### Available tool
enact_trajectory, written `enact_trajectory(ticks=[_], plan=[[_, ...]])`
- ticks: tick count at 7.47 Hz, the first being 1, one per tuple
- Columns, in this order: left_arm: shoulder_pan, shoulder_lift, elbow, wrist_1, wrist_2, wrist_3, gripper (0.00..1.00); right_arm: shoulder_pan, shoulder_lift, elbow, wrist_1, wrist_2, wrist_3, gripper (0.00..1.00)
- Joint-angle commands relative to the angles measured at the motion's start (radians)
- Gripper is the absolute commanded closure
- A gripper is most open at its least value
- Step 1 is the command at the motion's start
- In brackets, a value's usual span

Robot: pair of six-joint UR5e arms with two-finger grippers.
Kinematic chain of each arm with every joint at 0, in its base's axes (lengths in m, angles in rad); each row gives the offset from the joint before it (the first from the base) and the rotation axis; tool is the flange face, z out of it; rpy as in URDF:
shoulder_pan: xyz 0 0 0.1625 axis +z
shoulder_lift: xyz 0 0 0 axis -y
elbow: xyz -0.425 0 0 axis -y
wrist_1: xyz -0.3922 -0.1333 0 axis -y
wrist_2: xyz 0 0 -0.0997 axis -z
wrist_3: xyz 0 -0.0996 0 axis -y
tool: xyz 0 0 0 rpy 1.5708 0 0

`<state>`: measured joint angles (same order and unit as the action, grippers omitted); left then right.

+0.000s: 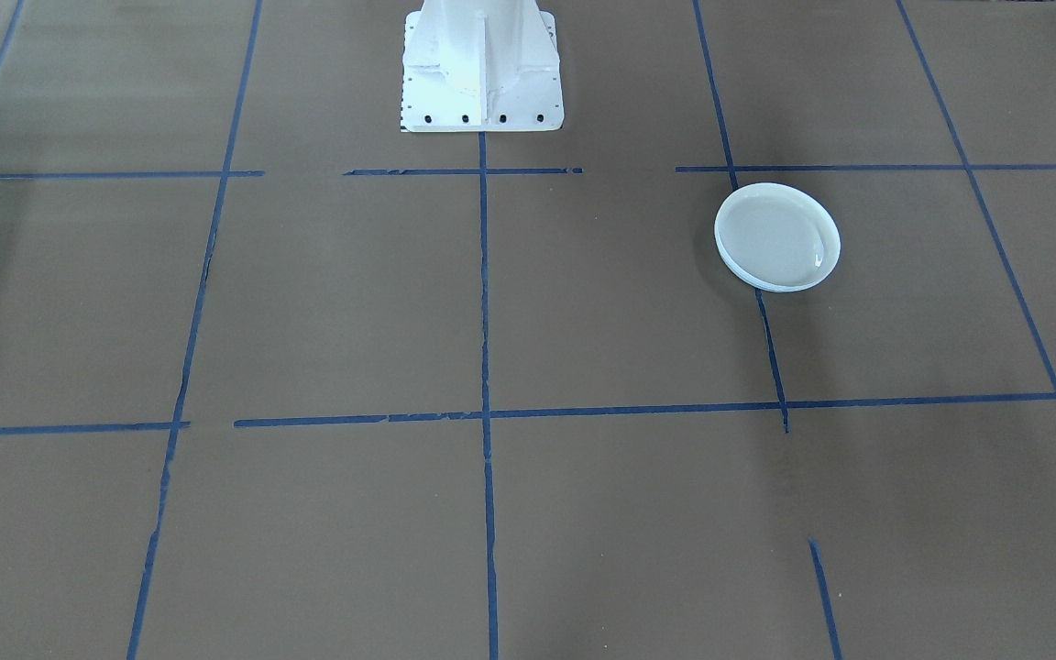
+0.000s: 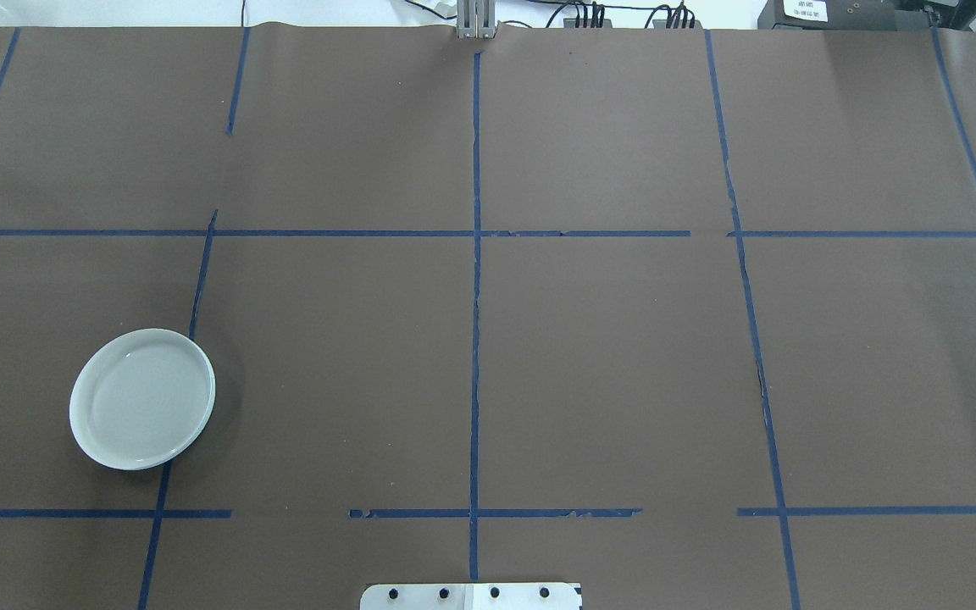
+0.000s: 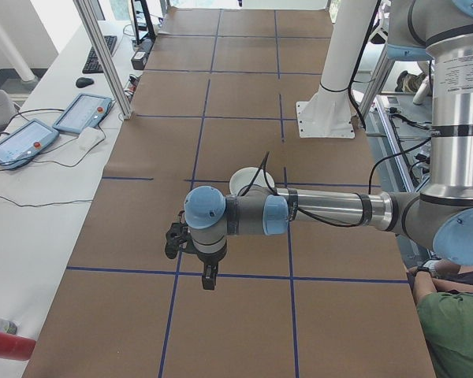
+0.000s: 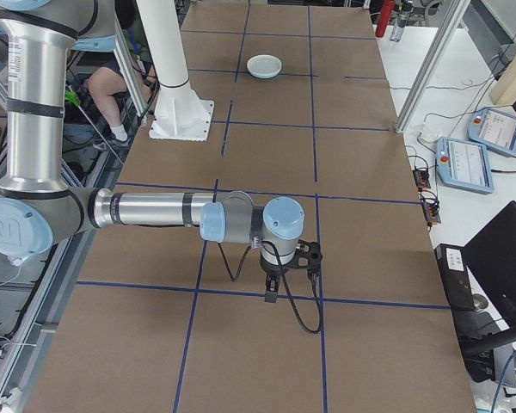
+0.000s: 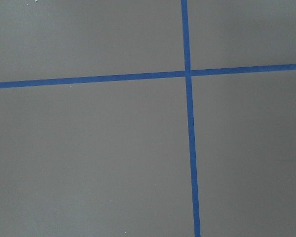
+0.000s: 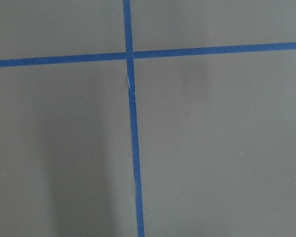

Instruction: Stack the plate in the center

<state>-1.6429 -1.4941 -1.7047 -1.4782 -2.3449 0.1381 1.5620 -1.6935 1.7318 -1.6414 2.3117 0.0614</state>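
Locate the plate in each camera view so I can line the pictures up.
Front-facing: plate, right of center, on a blue tape line.
Overhead: left side, lower half.
Exterior left: mid-frame, partly behind the near arm.
Exterior right: far end, top center.
Both wrist views: not in view.
Shared landmark: the white pedestal base.

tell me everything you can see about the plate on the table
The plate is round, shallow and pale, whitish to light blue, with a low raised rim and a smooth glossy inside. Its rim edge looks doubled, so it may be more than one plate stacked; I cannot tell. It lies flat and upright on the brown paper-covered table, on the robot's left side, overlapping a blue tape line. No gripper touches it, and nothing lies in it.
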Motion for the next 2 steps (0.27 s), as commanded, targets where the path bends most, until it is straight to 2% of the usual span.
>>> enact_trajectory(ticks=[1, 2], plan=[[0.0, 0.0, 0.0, -0.001, 0.001, 0.0, 0.0, 0.0, 0.0, 0.0, 0.0, 0.0, 0.0, 0.0], [0.0, 0.0, 0.002, -0.001, 0.001, -0.002, 0.0, 0.0, 0.0, 0.0, 0.0, 0.0, 0.0, 0.0]])
